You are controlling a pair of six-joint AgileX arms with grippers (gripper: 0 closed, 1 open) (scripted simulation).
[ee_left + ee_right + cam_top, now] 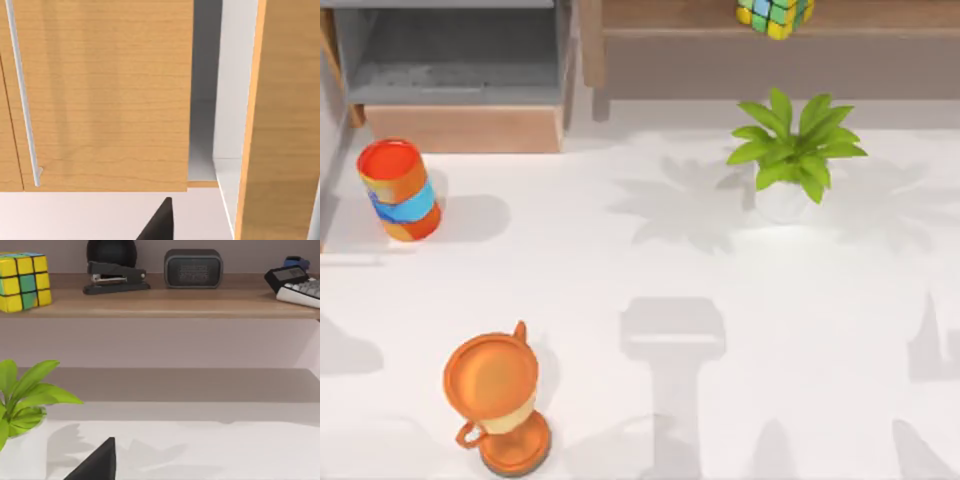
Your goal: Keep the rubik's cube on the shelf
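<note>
The rubik's cube (775, 14) rests on top of the shelf (670, 20) at the table's back right, its yellow, green and blue squares showing. In the right wrist view the rubik's cube (22, 281) stands upright on the shelf (175, 305), with nothing holding it. A dark part of my right gripper (97, 465) sits low over the white table, well short of the shelf and apart from the cube. A dark part of my left gripper (160, 225) faces a wooden cabinet front (100, 100).
A potted plant (790, 150) stands in front of the shelf below the cube. An orange-and-blue can (398, 190) is at the left, an orange trophy cup (498, 400) at the front left, an open box (460, 110) at the back left. A stapler (115, 277) and speaker (193, 268) share the shelf.
</note>
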